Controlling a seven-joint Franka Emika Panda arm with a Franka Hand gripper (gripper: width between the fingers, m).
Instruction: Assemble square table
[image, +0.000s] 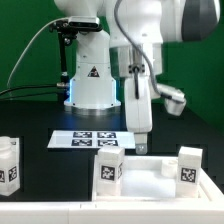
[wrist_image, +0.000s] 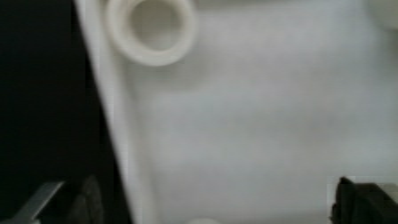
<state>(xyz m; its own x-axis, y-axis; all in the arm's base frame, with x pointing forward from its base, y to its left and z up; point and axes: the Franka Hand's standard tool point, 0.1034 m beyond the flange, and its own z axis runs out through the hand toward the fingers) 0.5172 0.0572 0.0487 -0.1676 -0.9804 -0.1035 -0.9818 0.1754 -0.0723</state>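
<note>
— Where does the tabletop slab (image: 150, 186) sit?

— It lies flat at the front of the worktop (image: 45, 158), right under our claw (image: 143, 150). In the wrist view it fills most of the frame, with a round corner socket (wrist_image: 151, 30) showing. Our fingertips (wrist_image: 57, 200) stand wide at either side, holding nothing.

— How will it handle?

— We judge it to be stiff, light plastic, smooth and probably slippery. We'd pinch it across an edge, not the broad flat middle.

— What crowds us?

— The first leg (image: 110, 168) and second leg (image: 188, 165) flank the slab closely; we cannot tell whether they stand on it or beside it. The third leg (image: 8, 165) is well apart. The marker board (image: 95, 138) lies behind.
</note>
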